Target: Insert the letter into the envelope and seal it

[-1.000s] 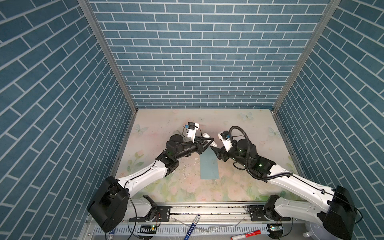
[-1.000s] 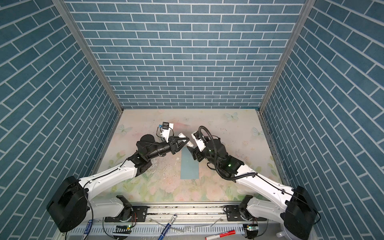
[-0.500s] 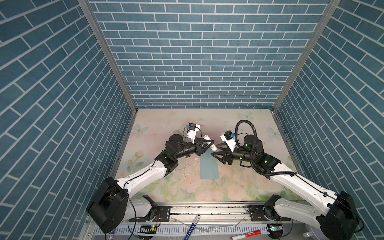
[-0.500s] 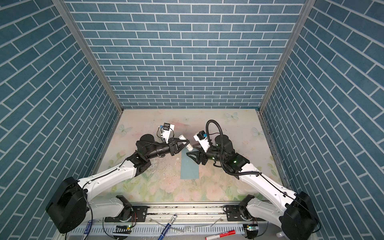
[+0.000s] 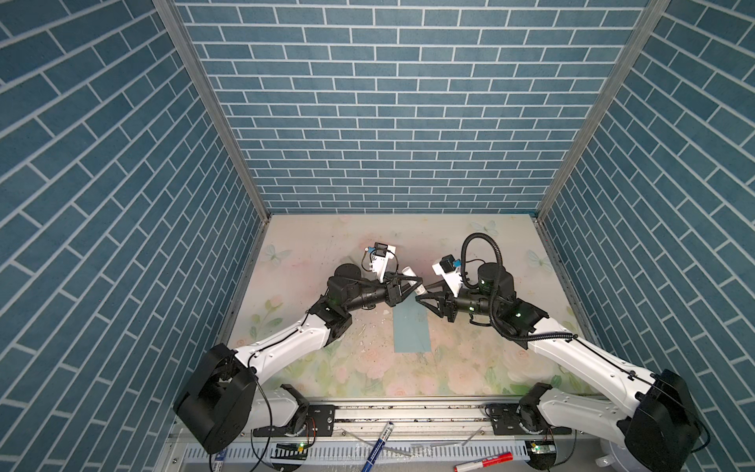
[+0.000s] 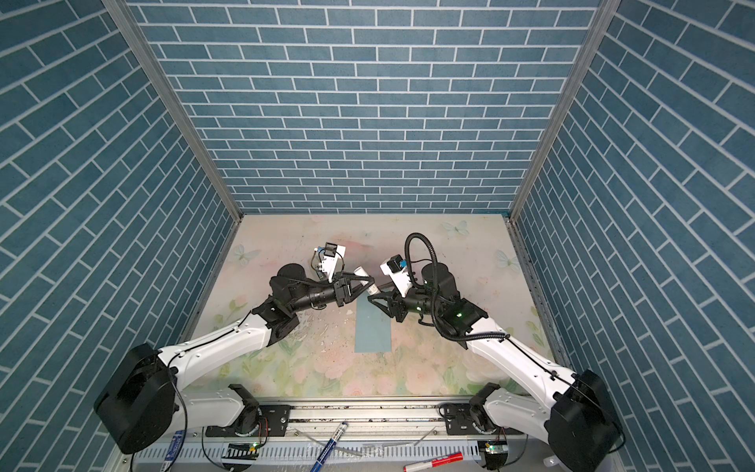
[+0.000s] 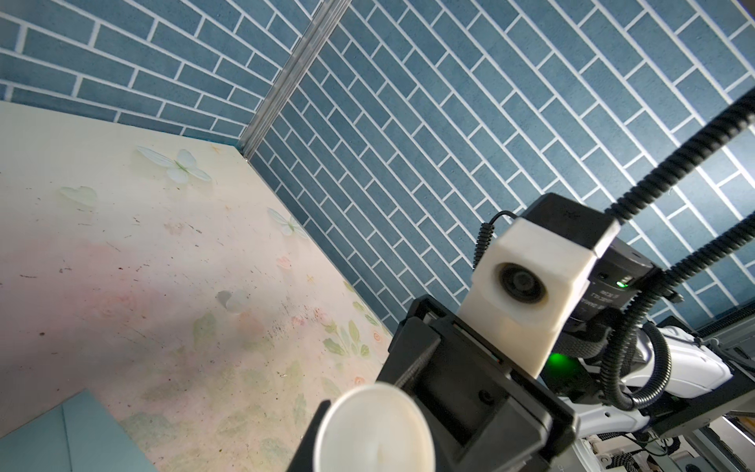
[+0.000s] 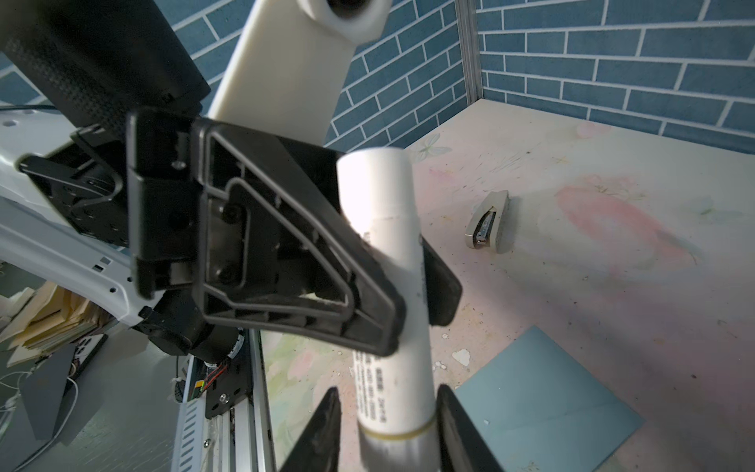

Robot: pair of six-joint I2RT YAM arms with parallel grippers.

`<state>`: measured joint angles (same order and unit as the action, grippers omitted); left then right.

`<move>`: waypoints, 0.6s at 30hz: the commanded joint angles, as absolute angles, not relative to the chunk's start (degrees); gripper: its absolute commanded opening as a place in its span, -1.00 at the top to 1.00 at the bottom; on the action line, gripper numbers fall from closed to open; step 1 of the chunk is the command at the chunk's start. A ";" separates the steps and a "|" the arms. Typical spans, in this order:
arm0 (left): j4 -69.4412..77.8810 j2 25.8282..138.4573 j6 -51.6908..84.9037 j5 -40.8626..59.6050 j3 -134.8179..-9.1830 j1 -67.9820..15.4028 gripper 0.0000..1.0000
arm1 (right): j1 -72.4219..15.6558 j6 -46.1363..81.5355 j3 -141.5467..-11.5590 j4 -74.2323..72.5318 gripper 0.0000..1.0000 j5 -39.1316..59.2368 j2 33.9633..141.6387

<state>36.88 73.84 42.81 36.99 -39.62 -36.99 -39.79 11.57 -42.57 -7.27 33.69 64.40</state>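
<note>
Blue brick-pattern walls box in a bench (image 5: 327, 245) printed with pale flowers and butterflies. The envelope (image 5: 412, 331) lies flat in the middle of it, its long axis running from the robot's side toward the back wall.

The letter is not in sight in any view (likely already inside the envelope, though that cannot be checked). A stapler (image 8: 488, 222) rests on the bench beyond the envelope's far end, well apart from it.

Both claws meet high above the envelope. The left claw (image 5: 416, 286) is clenched on a white glue stick (image 8: 384, 229), gripping it around the middle of the tube. The tube is held off the bench and angled, one end pointing past the envelope's far end and the other down toward the envelope.

The right claw (image 8: 388, 408) comes from the opposite side. Its fingers (image 8: 327, 412) sit on either side of the tube's lower end, by the gold band. They are very close to the tube, but I cannot tell whether they are pressing on it.

The next move probably turns on the tube's long axis. If the banded end is the cap, the right claw would have to pull straight along that axis while the left claw holds the body. The two arms are about equally far from the envelope.
</note>
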 commanded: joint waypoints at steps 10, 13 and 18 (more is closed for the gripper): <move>38.61 74.24 42.19 36.38 -39.49 -36.77 1.00 | -39.73 14.57 -44.03 -8.27 1.00 26.79 65.70; 36.80 74.05 41.15 35.19 -39.73 -36.83 1.00 | -41.22 14.63 -44.26 -7.83 1.00 12.38 65.05; 34.95 74.00 40.37 33.62 -39.73 -36.83 1.00 | -56.10 1.08 -44.72 -13.90 1.00 -36.34 66.10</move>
<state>35.99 74.26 42.19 32.84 -39.57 -36.47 -51.90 7.92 -42.65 -8.67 1.41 65.06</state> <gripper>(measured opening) 0.278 0.246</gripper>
